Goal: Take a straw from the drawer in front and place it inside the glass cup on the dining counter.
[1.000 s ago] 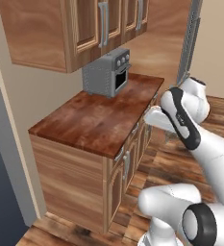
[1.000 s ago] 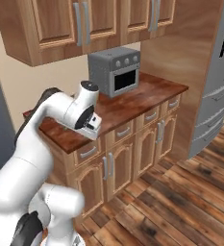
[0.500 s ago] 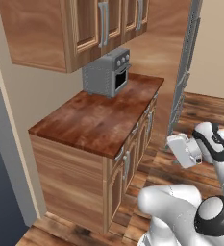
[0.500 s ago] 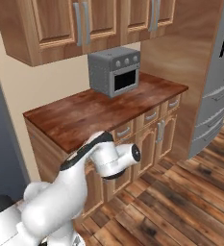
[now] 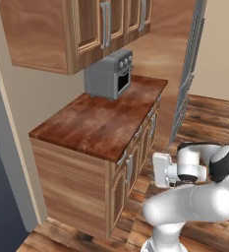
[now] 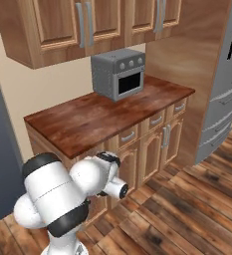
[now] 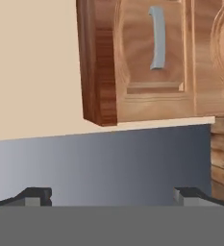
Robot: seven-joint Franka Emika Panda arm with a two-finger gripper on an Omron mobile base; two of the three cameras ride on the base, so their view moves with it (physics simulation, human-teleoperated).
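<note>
Brown cabinetry under a reddish worktop (image 5: 99, 125), toaster oven (image 5: 109, 75) at its back. Drawer (image 6: 128, 136) fronts sit shut just below the worktop edge, straw presumably inside. The claw (image 7: 112, 196) gapes wide, empty, tilted toward the lower cabinets. Best bet: level the wrist and square up to a drawer handle. Compared with a second ago, the arm has dropped low, off the worktop edge.

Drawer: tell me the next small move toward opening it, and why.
Probably lift the end effector toward a drawer handle under the countertop. The drawers look shut, the hand view faces a drawer front turned sideways, and the end effector is open and empty.
</note>
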